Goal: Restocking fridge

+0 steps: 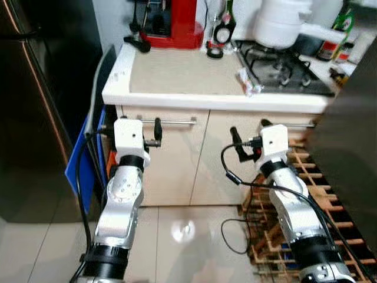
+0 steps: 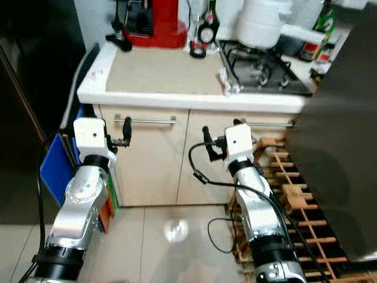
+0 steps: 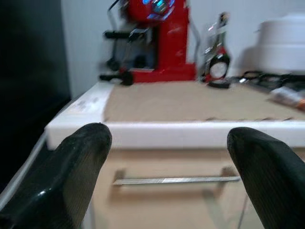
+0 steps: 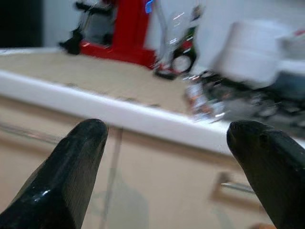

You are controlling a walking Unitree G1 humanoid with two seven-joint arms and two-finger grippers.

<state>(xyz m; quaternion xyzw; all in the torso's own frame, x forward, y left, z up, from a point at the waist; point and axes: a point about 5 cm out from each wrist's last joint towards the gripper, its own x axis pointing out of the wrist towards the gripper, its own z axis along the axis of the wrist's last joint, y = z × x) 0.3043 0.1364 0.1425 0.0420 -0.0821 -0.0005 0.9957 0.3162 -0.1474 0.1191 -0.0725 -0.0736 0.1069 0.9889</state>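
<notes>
A dark steel fridge (image 1: 35, 106) stands shut at my left, beside a beige cabinet (image 1: 177, 165) under a white-edged counter (image 1: 177, 76). My left gripper (image 1: 158, 132) is raised in front of the left cabinet door, open and empty; in the left wrist view its fingers (image 3: 81, 162) frame the counter edge. My right gripper (image 1: 247, 132) is held at the same height before the right door, also open and empty (image 4: 169, 126). A small crumpled foil packet (image 1: 247, 82) lies on the counter by the hob.
A red coffee machine (image 1: 174, 23) and a white pot (image 1: 280, 23) on a gas hob (image 1: 283, 71) sit at the back. A dark panel (image 1: 347, 147) rises at my right. A wooden rack (image 1: 312, 194) stands on the floor; a blue board (image 1: 82, 165) leans beside the fridge.
</notes>
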